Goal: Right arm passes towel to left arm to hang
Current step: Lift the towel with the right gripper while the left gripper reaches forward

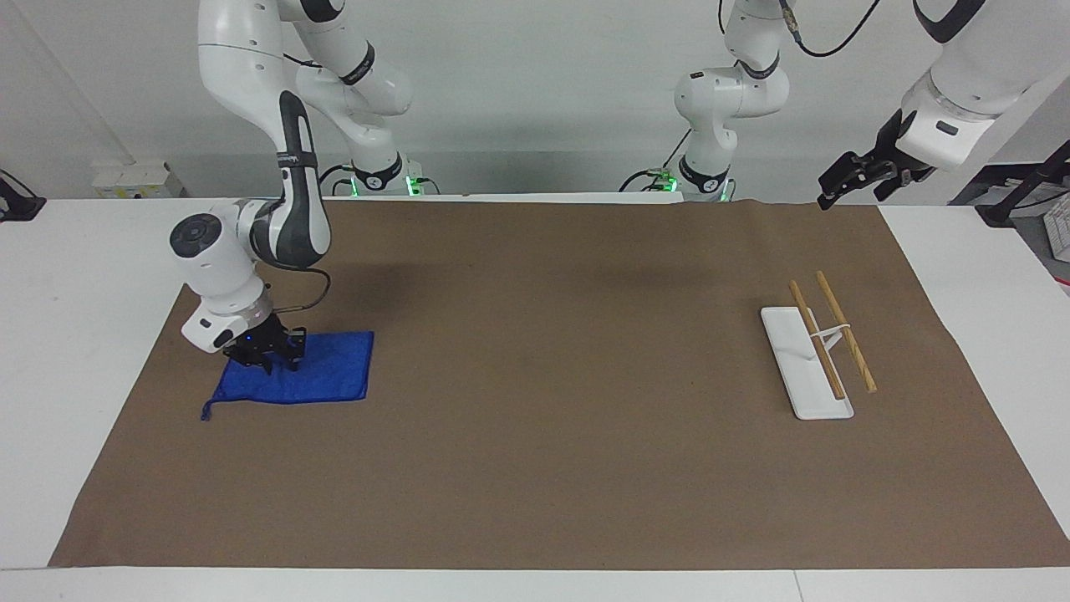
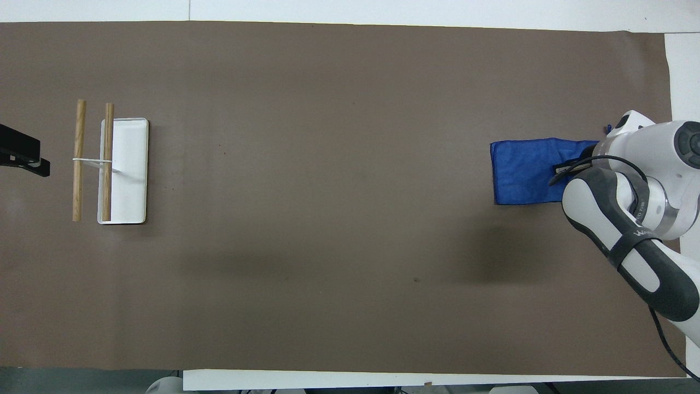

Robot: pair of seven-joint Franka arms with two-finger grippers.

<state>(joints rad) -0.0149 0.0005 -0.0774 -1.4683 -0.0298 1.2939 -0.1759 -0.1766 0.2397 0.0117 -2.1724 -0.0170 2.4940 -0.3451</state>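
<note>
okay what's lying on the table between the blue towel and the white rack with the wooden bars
Nothing: in both views only bare brown paper stretches from the towel to the rack.

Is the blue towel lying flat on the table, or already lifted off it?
Mostly flat. The towel lies spread on the brown mat, bunched slightly where the right claw pinches it.

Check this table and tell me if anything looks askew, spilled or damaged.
Nothing stands out. The towel lies on the brown mat at the right arm's end, slightly bunched where the right gripper presses on it. The rack stands upright at the left arm's end; the left gripper waits above the mat's edge.
</note>
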